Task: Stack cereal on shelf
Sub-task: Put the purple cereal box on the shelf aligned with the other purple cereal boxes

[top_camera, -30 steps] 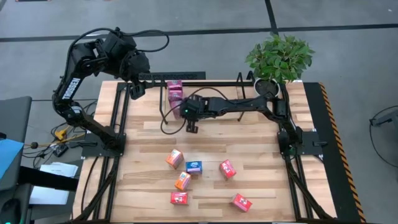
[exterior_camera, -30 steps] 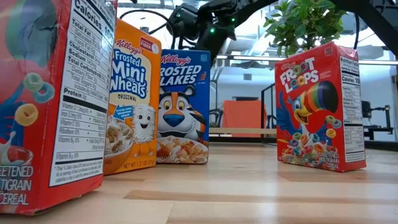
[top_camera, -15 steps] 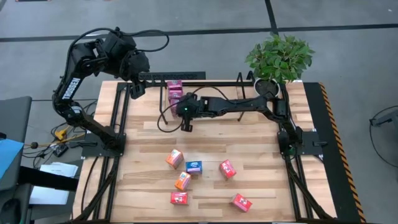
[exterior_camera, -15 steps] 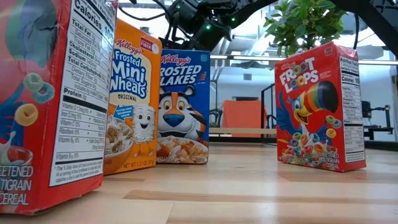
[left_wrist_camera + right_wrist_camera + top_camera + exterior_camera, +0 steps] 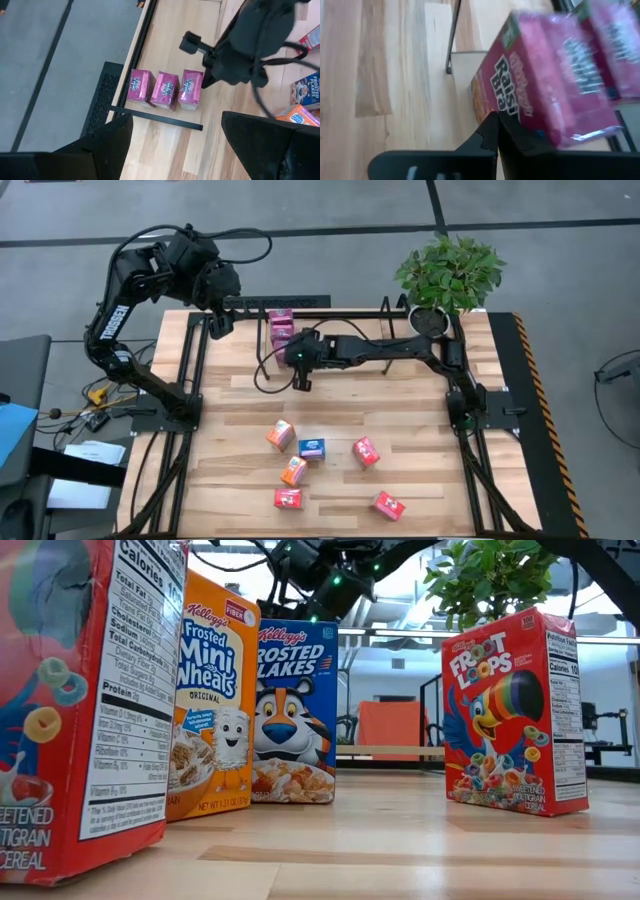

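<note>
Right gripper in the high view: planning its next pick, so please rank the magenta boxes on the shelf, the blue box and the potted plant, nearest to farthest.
From the right gripper:
1. Magenta boxes, just beyond it on the shelf at the table's far edge.
2. Blue box, among the loose boxes toward the near edge.
3. Potted plant, far right corner.

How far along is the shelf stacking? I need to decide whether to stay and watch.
Done: three magenta Raisin Bran boxes stand side by side on the black wire shelf. In hand: nothing. The right pincer is shut and empty beside that row; the left pincer is open above the table's far-left corner. Left: six boxes on the table, including the blue Frosted Flakes box.
</note>
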You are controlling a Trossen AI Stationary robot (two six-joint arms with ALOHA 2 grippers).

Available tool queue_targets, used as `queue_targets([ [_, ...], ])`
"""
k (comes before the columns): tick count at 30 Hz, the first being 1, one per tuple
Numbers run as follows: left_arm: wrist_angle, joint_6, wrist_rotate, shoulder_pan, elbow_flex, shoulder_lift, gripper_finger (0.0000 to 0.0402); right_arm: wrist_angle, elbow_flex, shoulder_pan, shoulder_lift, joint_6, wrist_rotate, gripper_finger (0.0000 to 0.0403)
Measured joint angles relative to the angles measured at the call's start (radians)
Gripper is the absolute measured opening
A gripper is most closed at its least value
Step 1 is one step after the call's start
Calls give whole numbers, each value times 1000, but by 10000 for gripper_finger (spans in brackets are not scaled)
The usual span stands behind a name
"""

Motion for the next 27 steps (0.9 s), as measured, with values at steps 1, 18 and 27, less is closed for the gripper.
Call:
queue_targets([
  [1,0,0,0,0,0,0,297,-13,0,5,-12,0,0,23],
  [18,0,-12,0,0,0,0,297,-118,0,-45,-31,26,97,22],
  [27,0,-22,-2,0,0,0,297,-48,0,-62,-30,15,45,29],
])
